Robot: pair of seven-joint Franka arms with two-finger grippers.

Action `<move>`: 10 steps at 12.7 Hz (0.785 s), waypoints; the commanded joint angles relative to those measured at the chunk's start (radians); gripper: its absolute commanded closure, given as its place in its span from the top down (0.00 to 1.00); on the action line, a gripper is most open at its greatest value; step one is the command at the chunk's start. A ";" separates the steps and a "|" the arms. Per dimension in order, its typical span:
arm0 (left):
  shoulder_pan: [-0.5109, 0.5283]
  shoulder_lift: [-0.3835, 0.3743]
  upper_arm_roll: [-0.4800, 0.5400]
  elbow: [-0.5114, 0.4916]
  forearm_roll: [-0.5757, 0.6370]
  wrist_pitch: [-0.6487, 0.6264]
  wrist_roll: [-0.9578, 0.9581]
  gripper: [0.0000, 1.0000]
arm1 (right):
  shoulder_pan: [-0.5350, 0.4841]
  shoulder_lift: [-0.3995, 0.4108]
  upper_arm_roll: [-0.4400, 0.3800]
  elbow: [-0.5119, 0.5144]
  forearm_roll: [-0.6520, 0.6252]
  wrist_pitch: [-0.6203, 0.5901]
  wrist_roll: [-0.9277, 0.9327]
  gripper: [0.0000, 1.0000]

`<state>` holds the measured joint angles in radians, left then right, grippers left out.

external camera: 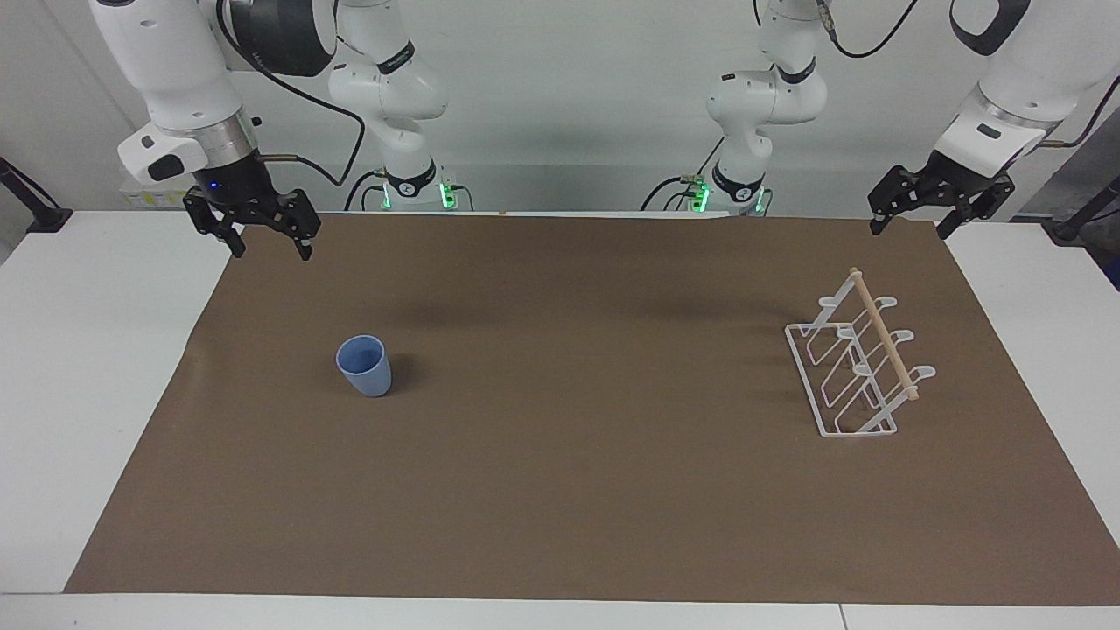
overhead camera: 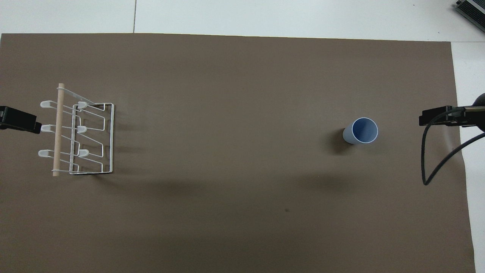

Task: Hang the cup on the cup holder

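Observation:
The light blue cup (external camera: 364, 366) (overhead camera: 362, 131) stands upright, mouth up, on the brown mat toward the right arm's end of the table. The white wire cup holder (external camera: 884, 337) (overhead camera: 58, 129), with a wooden rod along its top, stands toward the left arm's end, and nothing hangs on its prongs. My right gripper (external camera: 270, 249) hovers open and empty over the mat's right end, well apart from the cup. My left gripper (external camera: 910, 229) hangs open and empty over the mat's left end, above and apart from the holder.
A brown paper mat (external camera: 560, 490) covers most of the white table (external camera: 79, 394). A black cable (overhead camera: 435, 159) loops down from the right arm beside the cup's end of the mat. A dark device (overhead camera: 471, 11) lies at the table's corner farthest from the robots.

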<state>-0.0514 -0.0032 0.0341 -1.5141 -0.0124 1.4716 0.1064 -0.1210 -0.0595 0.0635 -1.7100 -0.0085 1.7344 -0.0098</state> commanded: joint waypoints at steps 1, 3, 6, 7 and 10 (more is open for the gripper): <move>0.008 -0.026 -0.007 -0.028 0.011 -0.007 -0.010 1.00 | -0.011 -0.005 0.006 0.000 0.028 0.007 -0.030 1.00; 0.010 -0.026 -0.007 -0.028 0.011 -0.007 -0.010 1.00 | -0.011 -0.008 0.007 -0.003 0.028 -0.002 -0.033 1.00; 0.008 -0.026 -0.007 -0.028 0.011 -0.007 -0.010 1.00 | -0.008 -0.017 0.007 -0.022 0.028 0.007 -0.032 1.00; 0.008 -0.026 -0.008 -0.028 0.011 -0.007 -0.010 1.00 | -0.006 -0.025 0.007 -0.036 0.027 0.011 -0.029 1.00; 0.008 -0.026 -0.007 -0.028 0.011 -0.007 -0.010 1.00 | -0.006 -0.052 0.009 -0.114 0.025 0.100 -0.029 1.00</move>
<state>-0.0513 -0.0032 0.0340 -1.5141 -0.0124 1.4716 0.1064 -0.1196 -0.0628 0.0689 -1.7351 -0.0084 1.7695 -0.0098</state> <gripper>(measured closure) 0.000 0.000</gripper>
